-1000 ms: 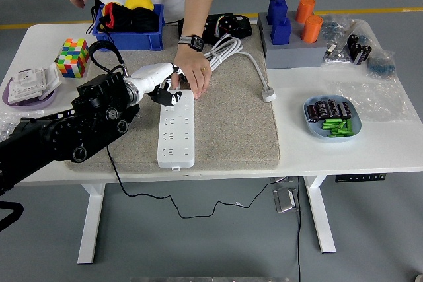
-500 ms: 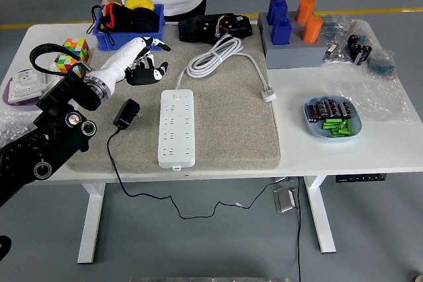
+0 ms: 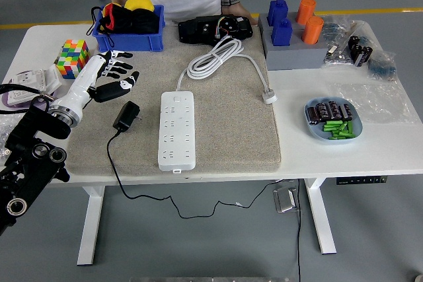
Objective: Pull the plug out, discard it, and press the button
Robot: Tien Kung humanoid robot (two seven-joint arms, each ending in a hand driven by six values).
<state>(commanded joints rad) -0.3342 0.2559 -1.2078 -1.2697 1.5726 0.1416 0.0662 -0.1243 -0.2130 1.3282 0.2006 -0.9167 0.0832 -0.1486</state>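
A white power strip [image 3: 177,129] lies lengthwise on the grey mat [image 3: 225,123], with no plug in its sockets. The black plug [image 3: 125,116] rests on the mat to the strip's left, its black cord trailing off the table's front edge. My left hand [image 3: 111,74] hovers over the mat's left end, above and left of the plug, fingers spread and holding nothing. My right arm is out of sight. A person stands at the table's far side, with one hand [image 3: 236,10] resting near the black device.
A blue bin [image 3: 129,38] with black, red and yellow things stands behind the hand. A colour cube [image 3: 73,57] and a white socket on a purple plate [image 3: 23,87] lie at the left. A coiled white cable [image 3: 215,57], blue and orange blocks [image 3: 291,21] and a battery dish [image 3: 332,118] lie to the right.
The person's hand left the strip and drew back to the far edge. My left hand pulled the plug out, dropped it on the mat, and moved left and toward me.
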